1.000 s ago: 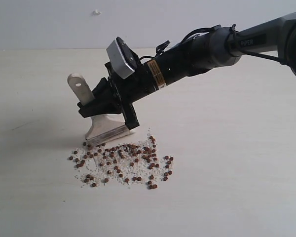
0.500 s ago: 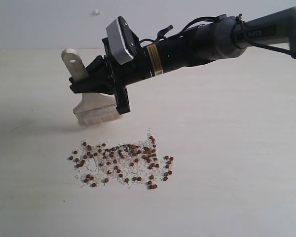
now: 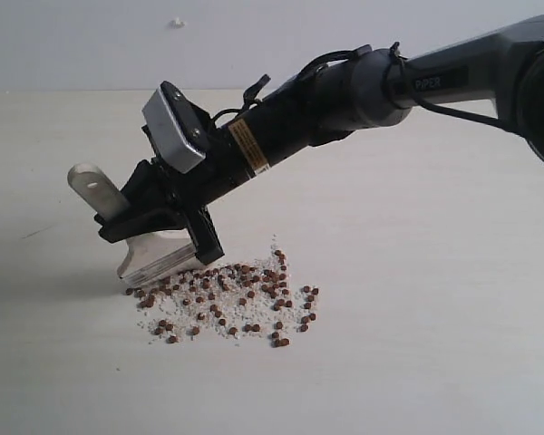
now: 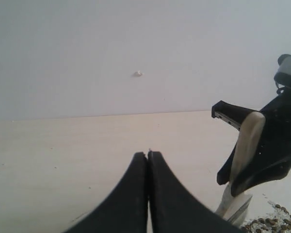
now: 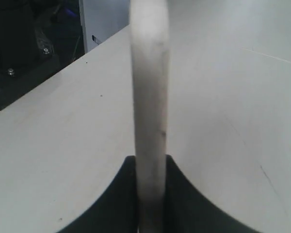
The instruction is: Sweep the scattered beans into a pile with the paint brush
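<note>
The left gripper (image 4: 148,158) idles off to the side, its jaws pressed together on nothing. The paint brush (image 3: 152,259), lifted clear of the table (image 3: 417,317) half a second ago, is now back down and further left. Its bristles meet the left rim of the beans (image 3: 231,304) and its handle leans away to the left. The right gripper (image 3: 159,227) pinches the handle between its jaws. The beans lie in a loose, wide patch near the table's middle. Their outline is unchanged over the last second, and they are not yet heaped tight. This looks like the start of a fresh stroke: a push rightward should gather the left fringe inward.
</note>
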Motion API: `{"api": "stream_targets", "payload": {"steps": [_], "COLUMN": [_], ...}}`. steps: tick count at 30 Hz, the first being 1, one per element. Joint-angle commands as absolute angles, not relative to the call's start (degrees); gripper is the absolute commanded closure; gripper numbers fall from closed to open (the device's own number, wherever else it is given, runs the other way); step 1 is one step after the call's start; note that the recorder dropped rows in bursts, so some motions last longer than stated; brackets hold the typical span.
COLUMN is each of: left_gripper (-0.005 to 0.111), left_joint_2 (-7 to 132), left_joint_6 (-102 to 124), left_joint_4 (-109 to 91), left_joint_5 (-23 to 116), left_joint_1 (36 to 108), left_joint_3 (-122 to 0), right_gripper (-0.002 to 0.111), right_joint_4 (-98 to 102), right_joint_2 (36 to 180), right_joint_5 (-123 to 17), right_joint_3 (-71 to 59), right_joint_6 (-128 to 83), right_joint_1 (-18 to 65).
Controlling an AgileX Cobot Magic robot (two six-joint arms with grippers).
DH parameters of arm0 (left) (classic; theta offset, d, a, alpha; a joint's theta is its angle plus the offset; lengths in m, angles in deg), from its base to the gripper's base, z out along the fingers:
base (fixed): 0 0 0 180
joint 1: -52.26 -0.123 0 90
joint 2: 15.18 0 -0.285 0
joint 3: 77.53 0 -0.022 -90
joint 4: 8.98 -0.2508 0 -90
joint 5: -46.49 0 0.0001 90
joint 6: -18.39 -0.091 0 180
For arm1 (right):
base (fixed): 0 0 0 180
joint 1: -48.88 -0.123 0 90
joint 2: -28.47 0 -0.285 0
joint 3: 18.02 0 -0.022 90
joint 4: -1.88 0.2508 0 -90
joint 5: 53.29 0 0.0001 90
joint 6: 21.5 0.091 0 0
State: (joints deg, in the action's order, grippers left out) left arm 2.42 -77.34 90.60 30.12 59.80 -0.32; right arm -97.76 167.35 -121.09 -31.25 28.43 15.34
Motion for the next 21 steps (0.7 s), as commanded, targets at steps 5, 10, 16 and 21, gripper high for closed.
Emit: {"api": "stream_targets", "payload": {"steps": [5, 10, 16, 21], "left_gripper": [0.107, 0.107, 0.107, 0.107], "left_joint_2": [1.95, 1.95, 1.95, 1.95], "left_joint_6": [-77.3, -77.3, -77.3, -77.3], "left_joint_4": [90.96, 90.96, 90.96, 90.96], "left_joint_5": [29.8, 29.8, 29.8, 29.8], "left_joint_1": [59.63, 59.63, 59.63, 59.63], "left_joint_3": [-0.31, -0.31, -0.31, -0.31], "right_gripper": [0.108, 0.108, 0.108, 0.108], "right_joint_4": [-95.16, -93.31, -97.58, -98.07], "right_joint_2": [158.39, 153.42, 151.63, 151.6], "right_joint_5": [-115.65, -105.24, -80.37, -56.07], "right_joint_3": [-31.16, -31.16, -30.9, -29.01], "right_joint_6": [28.95, 43.89, 72.9, 91.77], "right_joint_1": [15.26, 14.58, 10.86, 4.27]}}
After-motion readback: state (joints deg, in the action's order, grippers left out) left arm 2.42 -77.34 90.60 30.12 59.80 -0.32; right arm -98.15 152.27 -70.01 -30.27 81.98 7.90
